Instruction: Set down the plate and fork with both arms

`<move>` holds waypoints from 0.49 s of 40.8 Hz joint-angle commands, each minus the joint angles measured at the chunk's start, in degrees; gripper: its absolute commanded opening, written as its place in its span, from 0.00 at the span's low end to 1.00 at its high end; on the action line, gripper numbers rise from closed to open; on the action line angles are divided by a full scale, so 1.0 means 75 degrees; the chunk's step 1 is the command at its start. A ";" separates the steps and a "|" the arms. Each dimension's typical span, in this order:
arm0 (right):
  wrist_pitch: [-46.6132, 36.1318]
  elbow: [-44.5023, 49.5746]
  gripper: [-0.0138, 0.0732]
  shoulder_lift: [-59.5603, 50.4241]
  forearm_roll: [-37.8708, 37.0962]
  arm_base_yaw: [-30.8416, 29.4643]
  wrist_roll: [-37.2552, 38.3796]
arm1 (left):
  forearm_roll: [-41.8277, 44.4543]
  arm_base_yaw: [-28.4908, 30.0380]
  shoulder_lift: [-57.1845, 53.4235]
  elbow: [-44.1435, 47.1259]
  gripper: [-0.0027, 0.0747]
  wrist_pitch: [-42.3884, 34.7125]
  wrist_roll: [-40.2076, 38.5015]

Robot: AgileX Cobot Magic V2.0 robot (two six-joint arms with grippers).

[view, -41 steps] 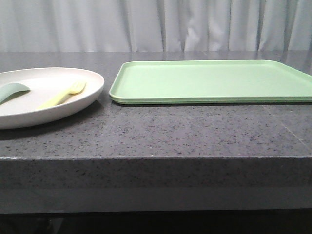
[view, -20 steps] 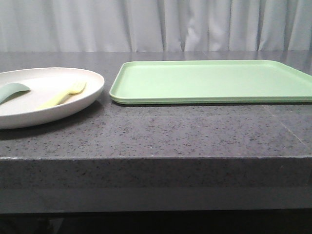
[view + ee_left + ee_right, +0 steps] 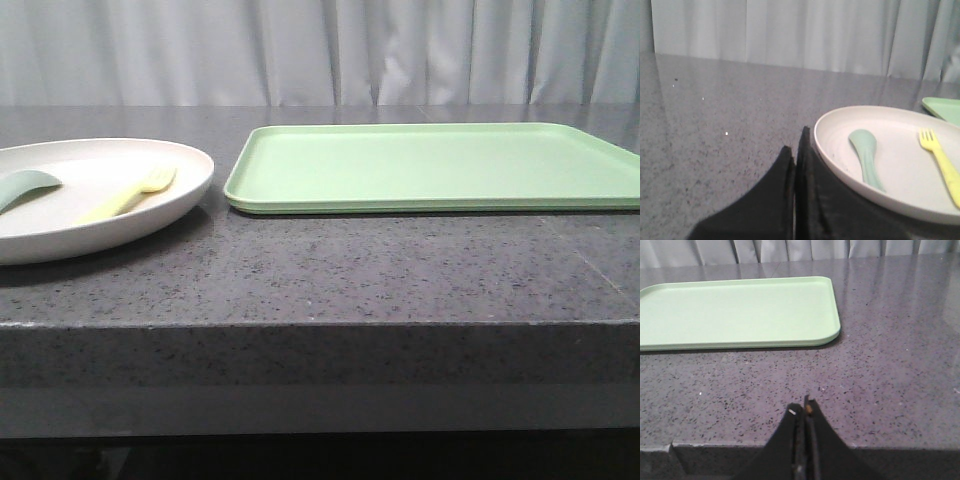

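Note:
The off-white plate (image 3: 175, 200) sits at the table's left; it also shows in the left wrist view (image 3: 900, 197). The pale yellow fork (image 3: 130, 194) lies in it, tines away from me, also seen in the left wrist view (image 3: 940, 160). My left gripper (image 3: 796, 142) is shut and empty, just outside the plate's near rim. My right gripper (image 3: 802, 407) is shut and empty, low over the table's front edge, short of the tray. Neither gripper shows in the front view.
A dull teal spoon (image 3: 22, 186) lies in the plate beside the fork, also visible in the left wrist view (image 3: 866, 157). A rectangular light green tray (image 3: 430, 165) lies at centre-right, also in the right wrist view (image 3: 735, 310). Grey speckled table (image 3: 350, 270); curtain behind.

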 commanded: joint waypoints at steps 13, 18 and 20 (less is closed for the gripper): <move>-0.0216 -0.1172 0.08 -0.0121 0.0102 0.0009 -0.0040 | -0.0016 -0.0010 -0.0053 -0.0653 0.01 -0.1945 0.0000; 0.0176 -0.2074 0.08 0.0202 0.0102 0.0009 -0.0040 | -0.0016 -0.0010 0.0374 -0.1474 0.01 -0.1176 0.0000; 0.0303 -0.2421 0.08 0.0483 0.0102 0.0009 -0.0040 | -0.0016 -0.0010 0.0719 -0.1845 0.01 -0.0888 0.0000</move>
